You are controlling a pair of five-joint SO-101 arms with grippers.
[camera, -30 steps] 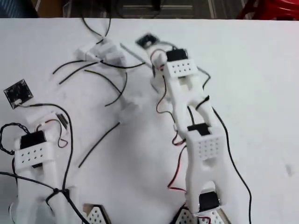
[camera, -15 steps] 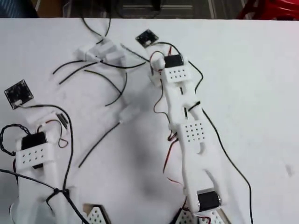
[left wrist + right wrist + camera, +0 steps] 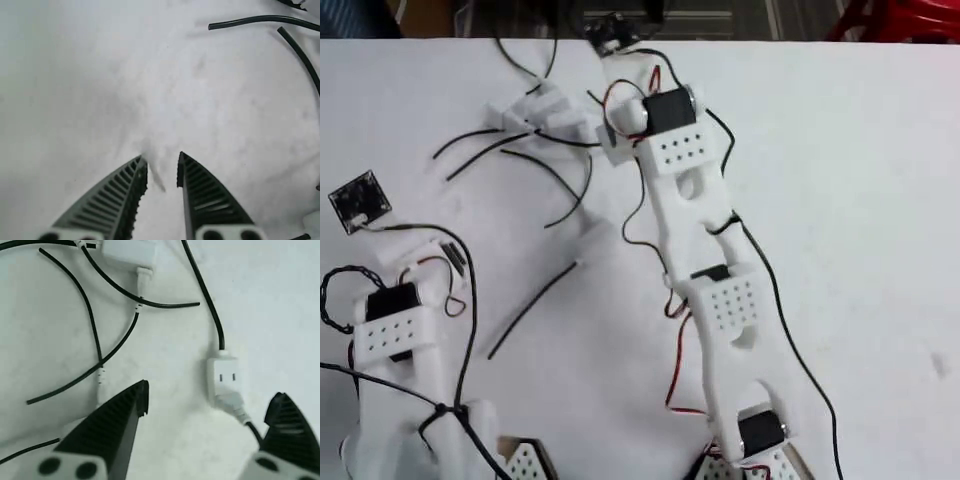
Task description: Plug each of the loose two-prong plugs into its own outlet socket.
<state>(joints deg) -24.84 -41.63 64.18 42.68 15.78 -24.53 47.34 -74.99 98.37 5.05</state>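
In the right wrist view my right gripper (image 3: 211, 391) is open wide over the white table. A white two-slot outlet socket (image 3: 226, 376) lies between its fingers, with a white plug (image 3: 231, 403) on a black cable resting against its end. Farther off lies another white block (image 3: 127, 251) with a small plug (image 3: 143, 278) at its end. In the high view the right arm (image 3: 675, 150) stretches to the back of the table, beside a cluster of white sockets and plugs (image 3: 542, 112). My left gripper (image 3: 161, 169) hangs over bare table, open by a narrow gap with nothing in it.
Loose black cables (image 3: 550, 175) curl across the table's back left. A white plug (image 3: 590, 238) with a straight black lead (image 3: 530, 308) lies mid-table. A small camera board (image 3: 360, 200) sits at the left edge by the left arm (image 3: 390, 330).
The right arm has swung toward the back and left, up to the cluster of sockets. The left arm has not moved.
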